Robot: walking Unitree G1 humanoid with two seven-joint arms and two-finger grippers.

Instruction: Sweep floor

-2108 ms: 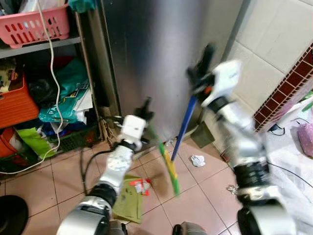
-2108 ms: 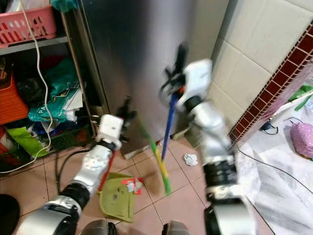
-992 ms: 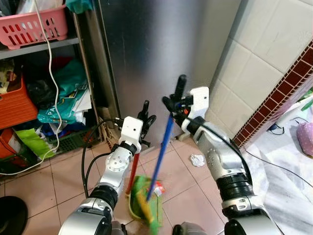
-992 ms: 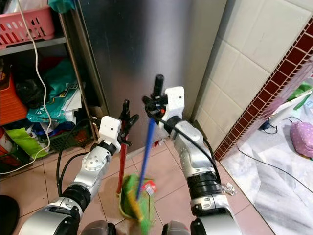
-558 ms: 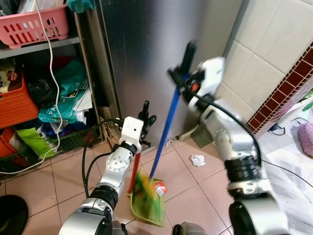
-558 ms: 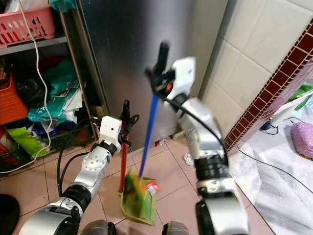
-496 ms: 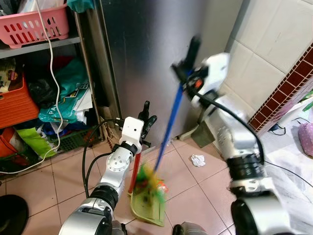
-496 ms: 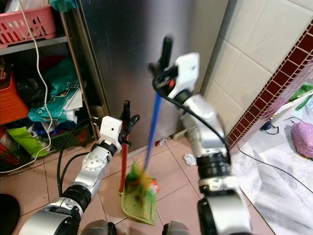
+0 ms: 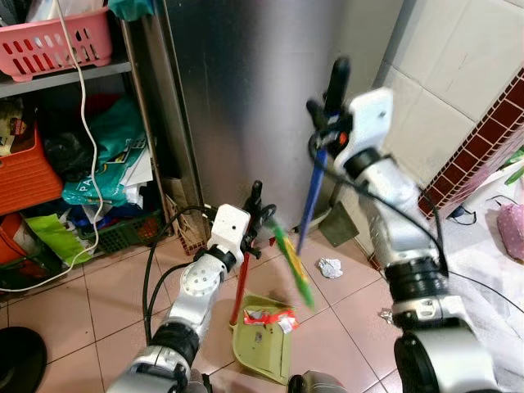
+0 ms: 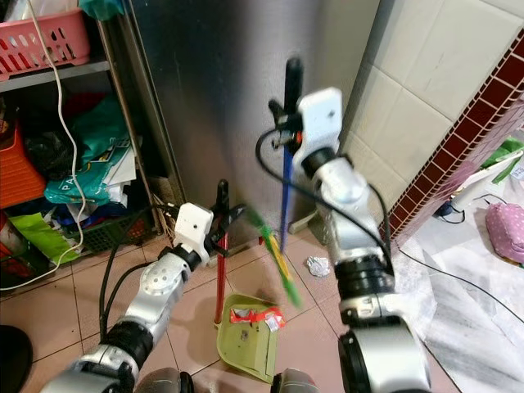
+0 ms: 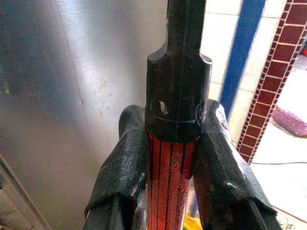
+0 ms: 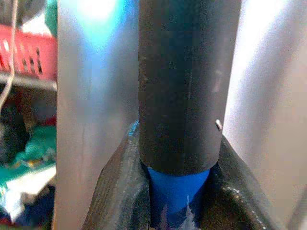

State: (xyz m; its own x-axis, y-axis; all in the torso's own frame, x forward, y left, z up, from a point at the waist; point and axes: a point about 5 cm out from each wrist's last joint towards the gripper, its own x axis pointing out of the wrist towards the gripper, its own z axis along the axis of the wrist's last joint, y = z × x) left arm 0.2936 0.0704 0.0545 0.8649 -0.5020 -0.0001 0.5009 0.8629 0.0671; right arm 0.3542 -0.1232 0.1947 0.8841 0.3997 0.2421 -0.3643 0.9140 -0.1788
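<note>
My left gripper (image 9: 258,217) is shut on the red handle (image 11: 171,167) of a green dustpan (image 9: 260,350), which rests on the tiled floor. A red and white wrapper (image 9: 267,315) lies in the pan. My right gripper (image 9: 327,115) is raised in front of the steel panel and shut on the broom's blue handle just below its black grip (image 12: 180,81). The broom's green and yellow bristles (image 9: 291,264) are blurred, off the floor, just right of the dustpan handle. A crumpled white paper (image 9: 330,267) lies on the floor to the right.
A steel appliance panel (image 9: 246,98) stands straight ahead, with a tiled wall (image 9: 458,90) to its right. On the left a cluttered shelf holds a pink basket (image 9: 57,41), an orange crate (image 9: 24,176) and bags. A small scrap (image 9: 385,313) and cables lie on the floor at right.
The broom head has swung up out of the dustpan and to the right. The wrapper still lies in the pan. My left gripper and the dustpan have shifted slightly right.
</note>
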